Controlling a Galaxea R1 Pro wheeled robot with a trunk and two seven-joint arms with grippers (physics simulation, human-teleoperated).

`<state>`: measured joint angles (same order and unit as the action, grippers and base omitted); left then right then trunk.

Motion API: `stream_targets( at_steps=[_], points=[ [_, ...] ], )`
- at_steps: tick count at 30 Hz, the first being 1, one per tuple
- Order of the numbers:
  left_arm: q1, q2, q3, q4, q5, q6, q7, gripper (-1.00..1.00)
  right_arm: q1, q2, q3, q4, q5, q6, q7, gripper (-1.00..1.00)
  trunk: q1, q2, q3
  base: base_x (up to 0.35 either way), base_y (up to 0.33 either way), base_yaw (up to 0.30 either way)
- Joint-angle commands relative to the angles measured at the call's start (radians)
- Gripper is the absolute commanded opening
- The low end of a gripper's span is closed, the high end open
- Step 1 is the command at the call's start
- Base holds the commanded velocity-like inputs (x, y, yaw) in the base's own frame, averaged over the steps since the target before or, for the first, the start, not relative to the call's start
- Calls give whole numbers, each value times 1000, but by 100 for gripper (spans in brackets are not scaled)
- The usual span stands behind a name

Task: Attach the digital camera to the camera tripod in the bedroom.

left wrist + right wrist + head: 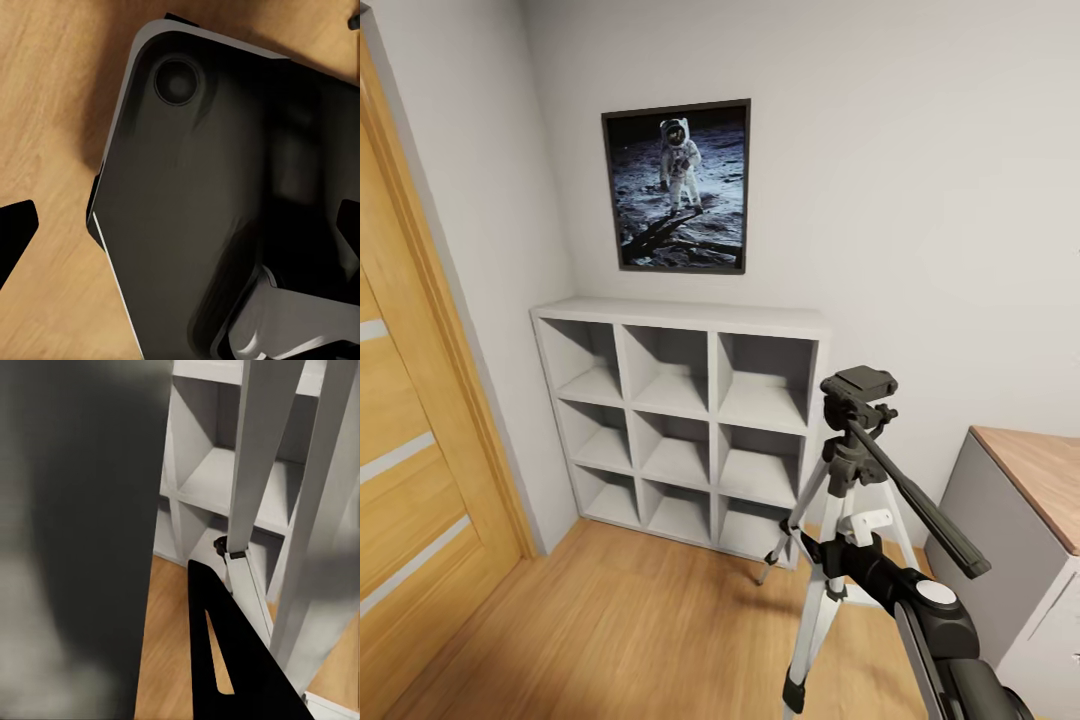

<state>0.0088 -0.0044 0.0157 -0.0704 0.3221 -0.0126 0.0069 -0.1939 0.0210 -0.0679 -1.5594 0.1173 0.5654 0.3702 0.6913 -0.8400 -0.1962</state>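
The camera tripod [850, 470] stands on the wood floor in front of the white cube shelf, its black head [858, 385] bare and its pan handle [925, 510] sloping down to the right. My right gripper [805, 545] is low beside the tripod's legs. In the right wrist view one black finger [225, 660] lies against a dark, blurred body, with the silver legs [255, 472] just beyond. My left gripper [180, 229] hangs open over my own black base [225, 187], nothing between its fingertips [15, 232].
A white cube shelf [680, 420] lines the far wall under an astronaut picture [677, 185]. The wooden door [410, 450] is at the left, and a grey cabinet with a wood top [1020, 500] at the right. Bare plank floor [630, 620] stretches between door and tripod.
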Motion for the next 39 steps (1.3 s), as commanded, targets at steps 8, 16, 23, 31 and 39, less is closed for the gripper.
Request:
stream_targets(
  at_steps=[8, 16, 23, 31, 39],
  points=[
    [0, 0, 2, -2, 5, -1, 1, 100, -1, 3, 2, 1, 6, 7, 12, -100, 0, -1, -1, 0, -33, 0],
    [0, 0, 3, -2, 6, -1, 1, 100, -1, 5, -1, 24, 1, 11, 16, -100, 0, -1, -1, 0, -2, 0],
    [0, 0, 3, -2, 6, -1, 1, 100, -1, 6, -1, 32, -4, 4, 16, -100, 0, -1, -1, 0, 0, 0],
    [0, 0, 3, -2, 6, -1, 1, 100, -1, 12, 4, 40, 9, -12, 5, -100, 0, -1, -1, 0, 0, 0],
    [0, 0, 3, -2, 6, -1, 1, 100, -1, 13, 5, 40, 9, -16, 3, -100, 0, -1, -1, 0, 0, 0]
  ],
)
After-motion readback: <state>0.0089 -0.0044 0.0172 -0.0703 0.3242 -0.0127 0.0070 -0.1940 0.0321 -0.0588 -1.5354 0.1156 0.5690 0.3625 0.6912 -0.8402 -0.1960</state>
